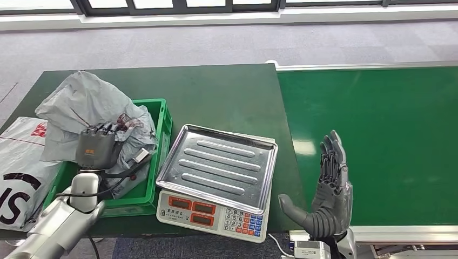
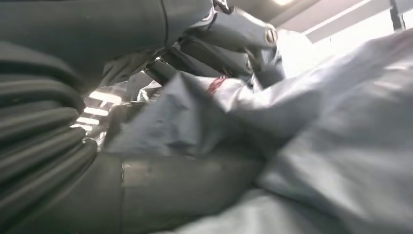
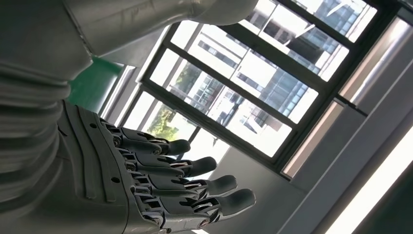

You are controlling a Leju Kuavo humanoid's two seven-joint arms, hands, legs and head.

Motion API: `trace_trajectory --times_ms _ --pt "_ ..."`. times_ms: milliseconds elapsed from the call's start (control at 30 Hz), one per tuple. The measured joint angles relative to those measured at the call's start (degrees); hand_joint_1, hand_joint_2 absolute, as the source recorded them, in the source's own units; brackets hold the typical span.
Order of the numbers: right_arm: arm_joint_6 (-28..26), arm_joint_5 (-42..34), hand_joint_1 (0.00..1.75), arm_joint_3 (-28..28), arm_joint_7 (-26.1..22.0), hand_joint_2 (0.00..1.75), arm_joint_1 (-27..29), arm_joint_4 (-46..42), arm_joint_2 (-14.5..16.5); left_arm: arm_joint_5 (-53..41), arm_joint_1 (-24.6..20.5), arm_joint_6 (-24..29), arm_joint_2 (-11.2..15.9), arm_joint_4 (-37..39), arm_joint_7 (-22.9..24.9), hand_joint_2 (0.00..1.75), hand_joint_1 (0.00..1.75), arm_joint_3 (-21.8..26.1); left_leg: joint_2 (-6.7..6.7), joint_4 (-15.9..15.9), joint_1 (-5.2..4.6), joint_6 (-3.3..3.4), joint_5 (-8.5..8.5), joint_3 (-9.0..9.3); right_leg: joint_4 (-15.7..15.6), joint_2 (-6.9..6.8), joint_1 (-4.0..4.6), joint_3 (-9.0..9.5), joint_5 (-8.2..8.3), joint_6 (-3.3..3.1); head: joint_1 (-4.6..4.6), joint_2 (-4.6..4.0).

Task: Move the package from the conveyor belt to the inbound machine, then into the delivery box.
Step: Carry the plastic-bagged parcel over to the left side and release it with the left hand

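From the head view, the left robot hand (image 1: 97, 147) reaches up from the silver left arm into the green plastic crate (image 1: 160, 141) on the dark green surface (image 1: 227, 97), its fingers pressed down into the crumpled grey plastic mailer package (image 1: 89, 108) that fills the crate and bulges over its rim. Whether those fingers are clamped on the bag or just resting on it, I cannot tell. Another grey-and-white printed mailer bag (image 1: 19, 162) lies just left of the crate. Right of the crate stands a white electronic scale with a ribbed steel tray (image 1: 219, 162), bare. Further right runs the bright green conveyor belt (image 1: 378, 140); the right robot hand (image 1: 327, 189) stands upright at its near edge, fingers straight and apart, thumb out, holding nothing.

In the left wrist view, the dark fingers (image 2: 234, 34) of the left robot hand lie against the grey package's (image 2: 316, 126) folds.

In the right wrist view, the right robot hand (image 3: 146, 190) shows spread fingers against tall windows (image 3: 243, 83).
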Motion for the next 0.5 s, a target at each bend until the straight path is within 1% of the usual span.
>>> trace_trajectory --times_ms 33,67,100,133,167,200,233,267,300,367,400,433,500 --pt "0.2 0.3 0.0 0.1 0.2 1.75 0.0 -0.1 0.0 0.2 2.2 0.0 -1.2 -2.2 -3.6 0.0 0.0 3.0 0.01 0.0 0.0 0.0 0.01 -0.03 0.0 0.02 0.0 -0.04 0.01 0.0 -0.01 0.0" --pt "0.2 0.5 0.0 0.3 0.4 1.75 0.1 -0.2 0.0 0.8 4.2 0.0 -2.7 -4.6 -8.3 0.0 0.0 6.5 0.01 0.0 0.0 0.0 0.01 -0.07 0.0 0.03 0.0 -0.07 0.01 0.01 -0.01 0.0" --pt "0.1 0.6 0.0 0.4 0.5 1.75 0.2 -0.3 0.0 2.2 6.0 0.0 -4.5 -6.9 -14.0 0.0 0.0 10.4 0.0 0.0 0.0 0.01 0.01 -0.14 0.0 0.04 0.0 -0.1 0.01 0.01 -0.01 0.0" --pt "-0.2 0.7 0.0 0.4 0.5 1.75 0.4 -0.4 0.0 5.5 7.7 -0.6 -6.6 -9.2 -21.1 0.0 0.0 14.7 -0.02 0.1 -0.01 0.03 -0.01 -0.21 0.0 0.02 0.0 -0.13 0.0 0.02 0.01 0.0" --pt "-0.8 0.7 0.0 0.5 0.5 1.75 0.7 -0.5 0.0 10.8 9.2 -2.0 -8.7 -11.4 -28.3 0.0 0.0 18.8 -0.02 0.1 -0.02 0.07 -0.04 -0.26 0.0 0.01 0.0 -0.15 0.0 0.03 0.01 0.0" --pt "-1.5 0.5 0.0 0.6 0.5 1.75 1.2 -0.6 -0.1 18.4 10.7 -4.4 -10.6 -13.7 -34.8 0.0 0.0 22.5 0.02 0.1 -0.03 0.11 -0.08 -0.28 0.0 0.03 -0.01 -0.16 0.0 0.04 0.02 0.0" --pt "-2.1 0.2 0.0 0.7 0.4 1.75 1.6 -0.7 -0.3 28.3 12.2 -7.3 -12.5 -15.9 -39.6 0.0 0.0 25.7 0.09 0.1 -0.04 0.16 -0.14 -0.29 0.0 0.07 -0.02 -0.18 0.0 0.06 0.02 0.0" --pt "-2.6 -0.1 0.0 0.8 0.3 1.75 2.0 -0.8 -0.5 39.5 13.5 -9.8 -14.1 -18.0 -42.1 0.0 0.0 28.0 0.15 0.1 -0.05 0.2 -0.19 -0.29 0.0 0.11 -0.03 -0.2 -0.01 0.08 0.01 0.0" --pt "-3.0 -0.4 0.0 0.9 0.2 1.75 2.4 -0.8 -0.7 51.4 14.6 -11.7 -15.6 -19.9 -43.3 0.0 0.0 29.9 0.2 0.1 -0.06 0.24 -0.22 -0.29 0.0 0.14 -0.03 -0.22 -0.03 0.1 0.01 0.0" --pt "-3.3 -0.7 0.0 1.2 0.0 1.75 2.8 -0.8 -1.1 71.2 16.3 -13.2 -17.9 -22.7 -44.1 0.0 0.0 32.4 0.21 0.1 -0.08 0.29 -0.26 -0.32 0.0 0.11 -0.04 -0.23 -0.05 0.12 0.01 0.0" --pt "-3.4 -0.8 0.0 1.3 -0.1 1.75 2.8 -0.8 -1.3 77.5 17.1 -13.9 -18.8 -23.9 -44.7 0.0 0.0 33.4 0.2 0.1 -0.08 0.3 -0.26 -0.34 0.0 0.09 -0.04 -0.22 -0.07 0.14 0.01 0.0" --pt "-3.5 -1.0 0.0 1.5 -0.1 1.75 2.8 -0.8 -1.4 80.6 18.2 -14.6 -19.6 -25.1 -45.6 0.0 0.0 34.1 0.18 0.1 -0.07 0.3 -0.26 -0.36 0.0 0.07 -0.04 -0.22 -0.08 0.14 0.01 0.0" --pt "-3.8 -1.3 0.0 1.9 -0.1 1.75 2.8 -0.8 -1.6 80.8 20.7 -15.2 -21.2 -28.1 -48.7 0.0 0.0 35.0 0.16 0.1 -0.07 0.3 -0.27 -0.38 0.0 0.02 -0.04 -0.22 -0.11 0.16 0.01 0.0"
